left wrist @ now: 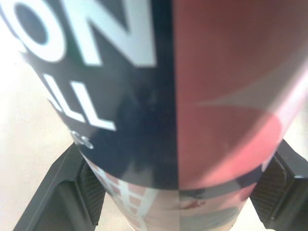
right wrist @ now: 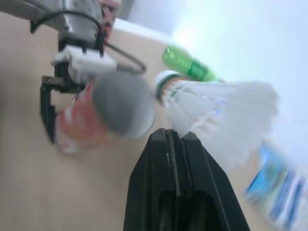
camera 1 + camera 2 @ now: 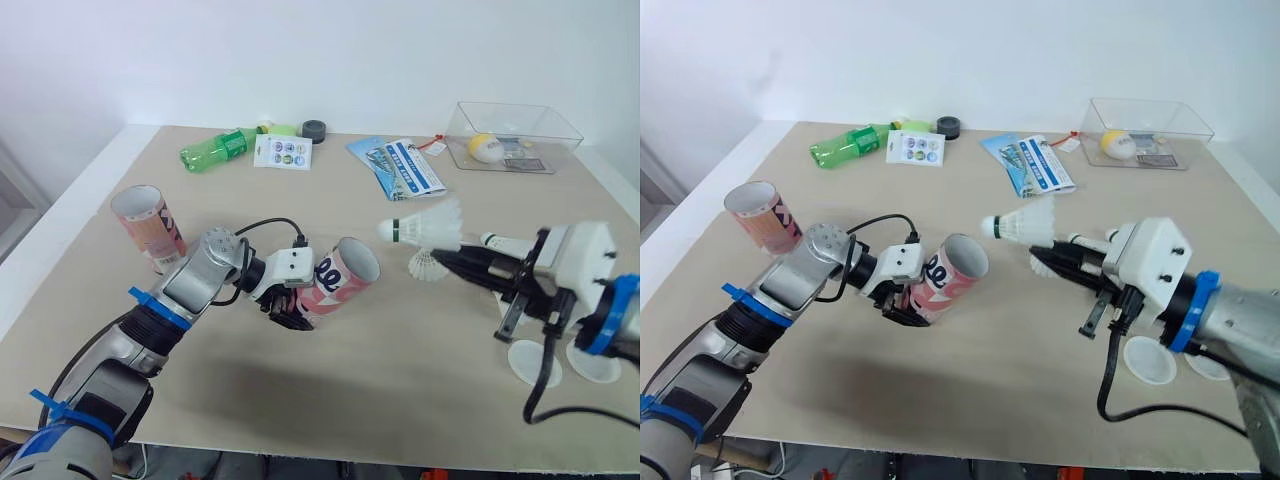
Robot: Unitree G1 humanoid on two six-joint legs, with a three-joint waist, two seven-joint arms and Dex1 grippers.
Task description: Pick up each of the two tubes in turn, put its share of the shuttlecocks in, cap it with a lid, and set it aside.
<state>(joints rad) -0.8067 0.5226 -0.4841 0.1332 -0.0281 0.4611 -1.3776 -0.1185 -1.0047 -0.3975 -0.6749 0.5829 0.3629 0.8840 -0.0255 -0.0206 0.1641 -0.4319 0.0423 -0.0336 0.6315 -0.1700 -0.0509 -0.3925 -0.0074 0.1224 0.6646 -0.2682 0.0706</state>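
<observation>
My left gripper [image 3: 300,300] grips a pink tube [image 3: 338,277], held tilted above the table with its open mouth [image 3: 358,258] facing right. In the left wrist view the tube's wall [image 1: 192,96] sits between both fingers [image 1: 72,187]. My right gripper [image 3: 452,258] is shut on the feather skirt of a white shuttlecock [image 3: 425,227], whose cork end points at the tube mouth, a short gap away. A second pink tube [image 3: 147,226] stands upright at the left. Another shuttlecock [image 3: 428,265] lies under the right gripper. Two white lids [image 3: 535,362] lie near the front right.
At the back of the table lie a green bottle [image 3: 212,150], a sticker card [image 3: 283,152], a dark tape roll [image 3: 315,129], a blue leaflet [image 3: 398,164] and a clear box [image 3: 512,135] with a yellow ball. The table's front edge runs close below both arms.
</observation>
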